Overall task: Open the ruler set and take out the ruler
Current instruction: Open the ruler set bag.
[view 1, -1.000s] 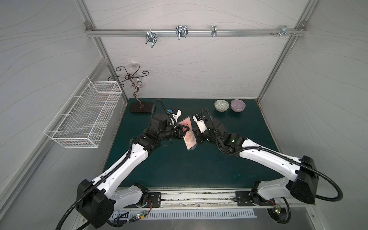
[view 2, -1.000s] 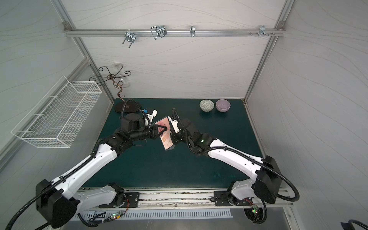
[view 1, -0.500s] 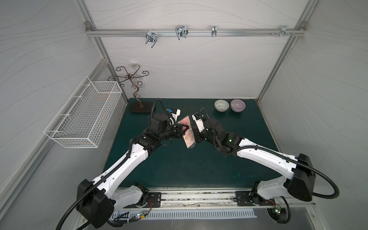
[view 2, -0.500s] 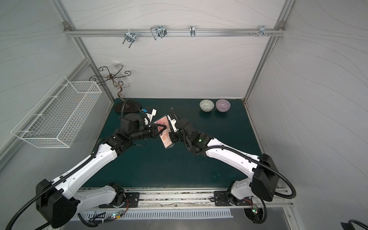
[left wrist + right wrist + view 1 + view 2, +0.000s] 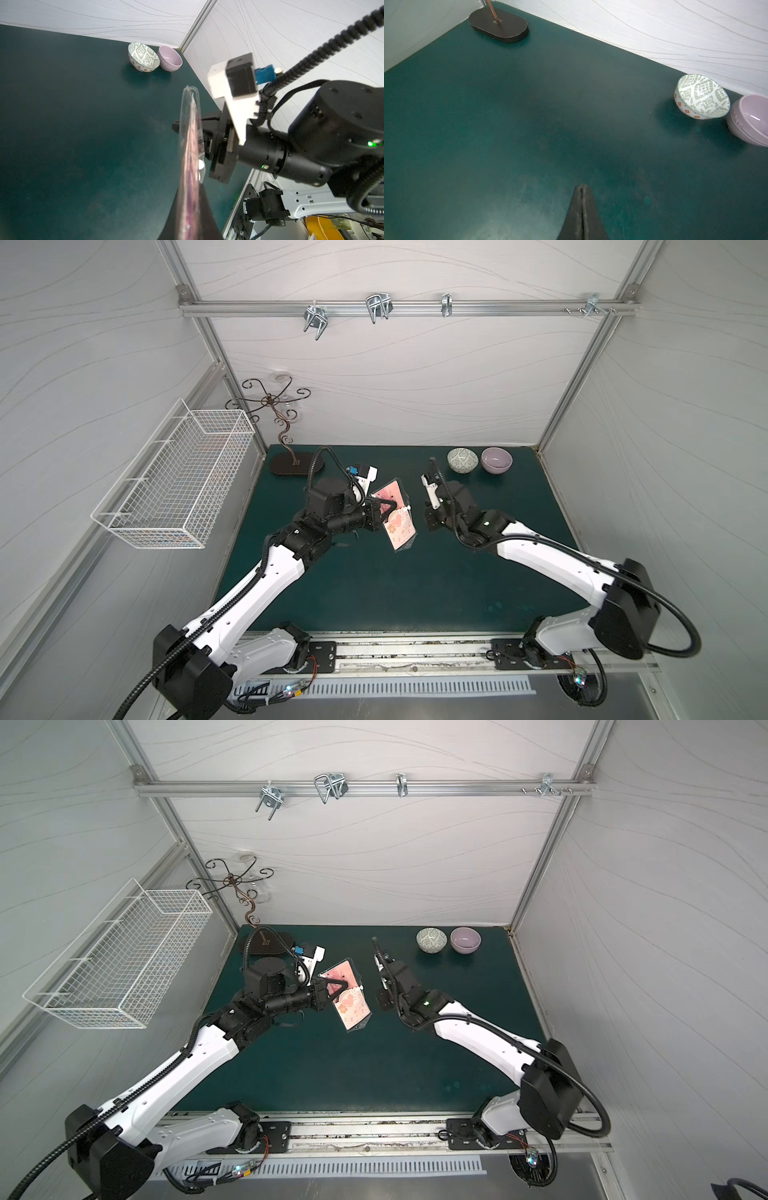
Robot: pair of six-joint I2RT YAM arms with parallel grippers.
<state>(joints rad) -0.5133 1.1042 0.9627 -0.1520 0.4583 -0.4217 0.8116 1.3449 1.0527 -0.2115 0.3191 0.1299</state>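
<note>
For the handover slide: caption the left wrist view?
Left jaws clamp the ruler set edge-on above the mat; right arm beside it, two bowls beyond.

The lilac bowl [image 5: 169, 59] has raised letters on its outer wall. From here they seem to end in "DAY"; the rest is blurred. Any print on the flowered card in the ruler set [image 5: 397, 516] is too small to read.

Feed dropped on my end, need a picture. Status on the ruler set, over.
Left claw shut on ruler set, held off the mat. Right claw shut, empty, beside the set, not touching. Bowls at the back, out of the way.
</note>
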